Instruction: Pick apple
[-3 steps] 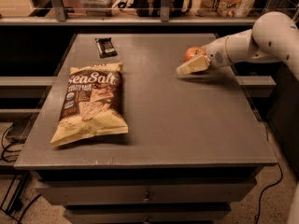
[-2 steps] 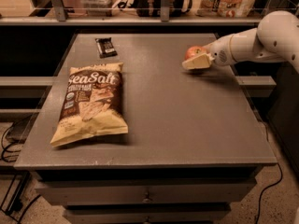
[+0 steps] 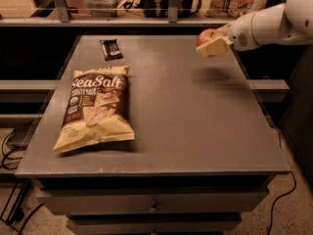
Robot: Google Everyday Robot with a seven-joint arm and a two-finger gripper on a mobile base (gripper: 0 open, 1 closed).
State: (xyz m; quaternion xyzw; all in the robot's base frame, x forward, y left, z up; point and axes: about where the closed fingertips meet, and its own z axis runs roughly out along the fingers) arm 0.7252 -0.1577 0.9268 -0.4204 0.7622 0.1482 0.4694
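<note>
Setting: a grey table point(image 3: 195, 131) with drawer fronts point(image 3: 151, 202) below its front edge, seen from above and in front; a shelf point(image 3: 122, 21) holding bags and boxes runs behind it in dim warm light
Table, left side: a large chip bag point(image 3: 97, 106) lies flat, printed "Sea Salt" in white on brown, its cream lower end toward the front edge
Table, far left: a small dark wrapped bar point(image 3: 111, 49) lies just beyond the top of the chip bag, apart from it
Arm: a white robot arm point(image 3: 264, 26) reaches in from the upper right corner, pointing left over the far right part of the table
Gripper: the gripper point(image 3: 211, 43) sits at the arm's left end, its pale beige fingers point(image 3: 215, 46) clasped on the apple
Apple: the apple point(image 3: 206, 35) is small and red with a lighter patch (far smaller than the chip bag), held over the far right of the table and clear of its surface
Shadow: a soft dark shadow point(image 3: 215, 75) falls on the bare table top below the gripper and apple
Floor: dark cables point(image 3: 10, 146) lie to the left of the table
</note>
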